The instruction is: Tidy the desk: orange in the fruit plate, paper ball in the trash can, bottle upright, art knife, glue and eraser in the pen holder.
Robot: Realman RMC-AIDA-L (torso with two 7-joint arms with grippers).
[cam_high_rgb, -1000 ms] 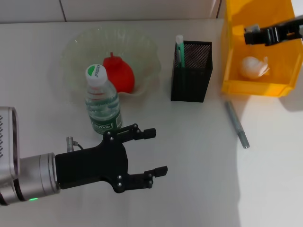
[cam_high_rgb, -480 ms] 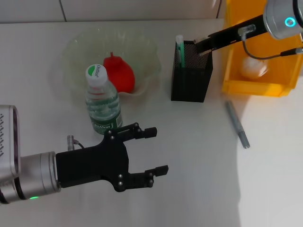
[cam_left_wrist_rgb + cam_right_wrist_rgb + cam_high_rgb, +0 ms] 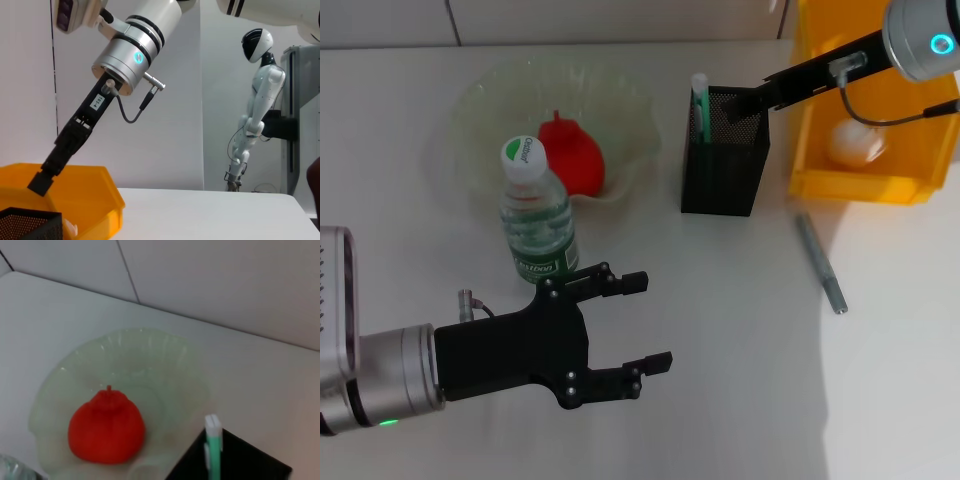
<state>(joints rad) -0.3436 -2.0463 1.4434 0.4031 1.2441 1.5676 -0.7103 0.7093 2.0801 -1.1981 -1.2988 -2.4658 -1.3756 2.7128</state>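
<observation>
Your right gripper (image 3: 738, 108) hung over the far right corner of the pen holder (image 3: 724, 152), its arm reaching in from the upper right across the trash can (image 3: 860, 185); you could not tell from any view whether its jaws were apart or together. Your left gripper (image 3: 640, 325) hovered low over the near part of the surface (image 3: 740, 350), jaws apart and holding nothing, just in front of the bottle (image 3: 535, 215). The bottle stood upright with its cap on, right beside the near edge of the plate (image 3: 485, 110). The orange (image 3: 572, 152) lay in the plate, toward its near side. A white-and-green stick (image 3: 699, 100) stood upright in the pen holder at its left wall; you could not tell from the views which item it was. The paper ball (image 3: 855, 143) rested in the trash can, which sat at the right of the pen holder and close to it. A grey pen-like tool (image 3: 820, 265), probably the art knife, lay on the surface in front of the trash can, well apart from both grippers. The eraser was not clearly visible in any view.
</observation>
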